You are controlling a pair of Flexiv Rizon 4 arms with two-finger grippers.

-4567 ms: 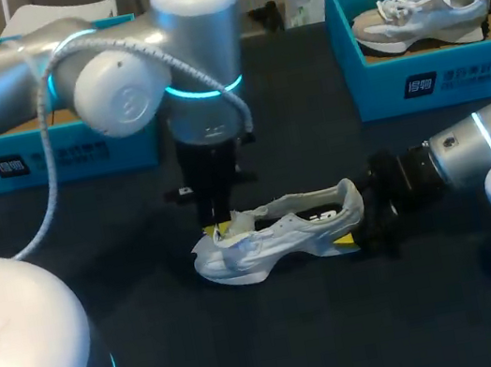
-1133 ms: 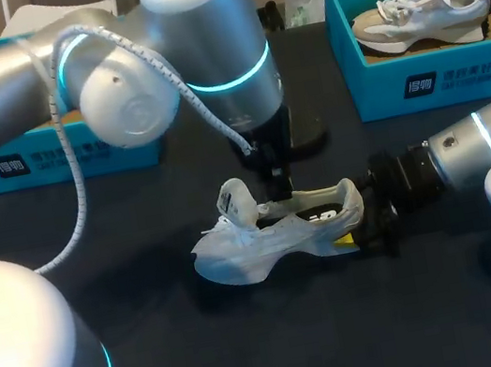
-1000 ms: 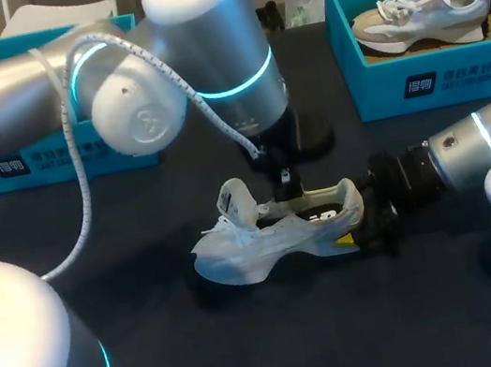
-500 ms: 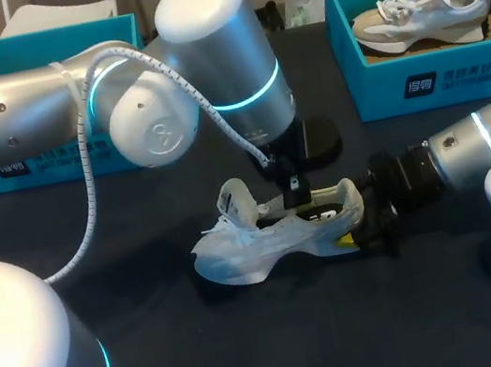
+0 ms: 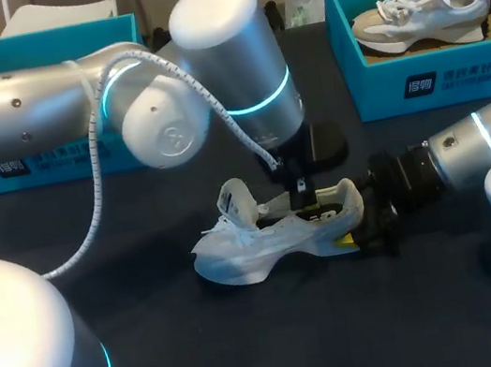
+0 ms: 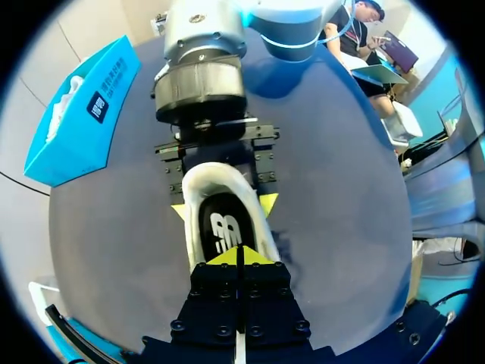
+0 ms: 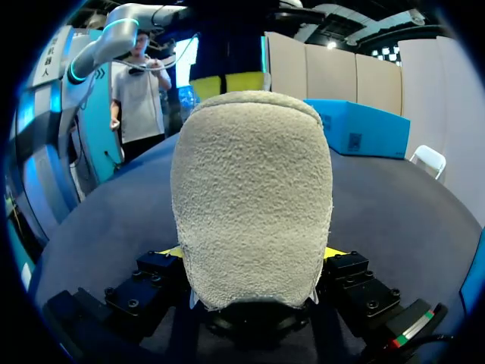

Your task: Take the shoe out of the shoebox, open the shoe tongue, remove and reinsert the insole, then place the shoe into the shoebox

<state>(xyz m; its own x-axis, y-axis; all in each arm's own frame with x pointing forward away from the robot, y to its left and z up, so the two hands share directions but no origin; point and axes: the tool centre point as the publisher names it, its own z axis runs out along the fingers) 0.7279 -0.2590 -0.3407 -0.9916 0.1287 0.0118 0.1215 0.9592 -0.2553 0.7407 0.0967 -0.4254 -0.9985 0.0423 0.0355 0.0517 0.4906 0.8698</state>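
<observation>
White shoe point(image 5: 273, 233) lies mid-surface point(image 5: 256, 353), open room around; right hand point(image 7: 254, 254) clamps its heel, left hand point(image 6: 239, 255) closed at its mouth, contact unclear.

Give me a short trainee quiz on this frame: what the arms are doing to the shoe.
1. True or false: the tongue of the white shoe stands pulled up.
2. Which part of the white shoe sits between the fingers of the right gripper? A: toe. B: heel. C: laces.
3. Fill in: the left gripper, at the shoe's opening, has its fingers ___.

Key: 1 true. 2 B. 3 shut.
</observation>
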